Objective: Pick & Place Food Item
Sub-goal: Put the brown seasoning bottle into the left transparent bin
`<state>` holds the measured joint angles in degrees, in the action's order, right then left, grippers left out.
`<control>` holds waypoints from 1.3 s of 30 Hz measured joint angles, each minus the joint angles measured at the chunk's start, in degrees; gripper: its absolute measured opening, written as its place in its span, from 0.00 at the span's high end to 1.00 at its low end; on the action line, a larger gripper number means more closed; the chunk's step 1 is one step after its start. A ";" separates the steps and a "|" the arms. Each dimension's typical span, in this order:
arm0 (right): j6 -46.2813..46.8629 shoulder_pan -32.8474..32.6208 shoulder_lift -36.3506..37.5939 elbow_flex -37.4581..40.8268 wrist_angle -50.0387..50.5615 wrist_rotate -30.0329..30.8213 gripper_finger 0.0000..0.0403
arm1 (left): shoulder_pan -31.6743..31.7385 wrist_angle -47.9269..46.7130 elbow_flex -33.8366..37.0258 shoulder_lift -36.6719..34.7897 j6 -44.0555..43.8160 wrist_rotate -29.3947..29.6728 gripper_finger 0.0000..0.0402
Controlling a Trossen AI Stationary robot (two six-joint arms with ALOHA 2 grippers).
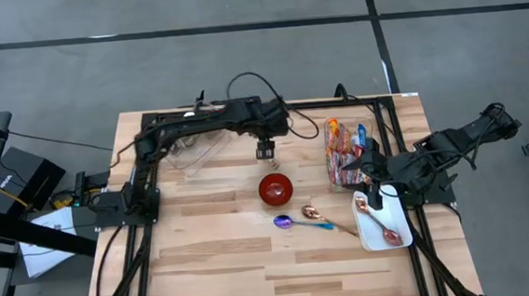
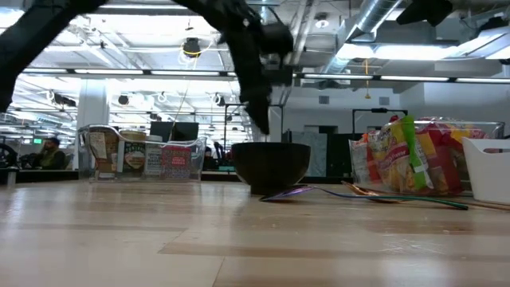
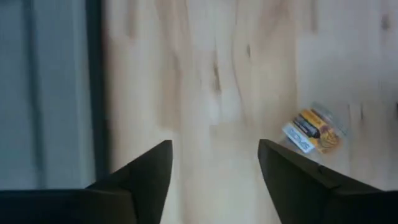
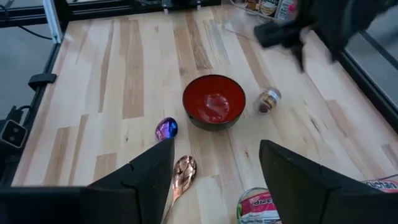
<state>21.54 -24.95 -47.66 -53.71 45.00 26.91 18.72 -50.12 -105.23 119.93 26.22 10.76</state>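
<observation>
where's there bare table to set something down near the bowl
The front of the table, nearer than the red bowl and spoons, is bare, as is the stretch left of the bowl. It is crowded on the right: snack bin, white tray, right claw. A small jar lies beside the bowl.

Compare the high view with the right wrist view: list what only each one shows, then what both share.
Only the high view: the white tray with a spoon in it under the right gripper.

Only the right wrist view: the print on a pink packet close below its open fingers.

Both: the red bowl, the small jar on the table beside it, the purple spoon, the copper spoon, the clear bin of snack packets, a second clear bin, and the left gripper above the table.
</observation>
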 joint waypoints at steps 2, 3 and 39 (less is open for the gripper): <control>0.13 -0.54 0.13 0.00 0.04 -0.06 0.43 | 0.07 2.39 2.83 -4.00 5.91 -0.57 0.40; 0.26 -0.83 0.22 0.00 -0.05 -0.06 0.43 | 0.09 2.97 4.44 -6.28 8.18 -1.16 0.39; -8.61 -4.18 1.27 -6.56 -3.36 0.14 0.48 | 2.71 10.42 10.69 -1.90 37.83 -18.35 0.28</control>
<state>12.93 -29.12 -46.39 -60.27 41.64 27.05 21.43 -39.70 -94.54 118.03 64.05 -7.59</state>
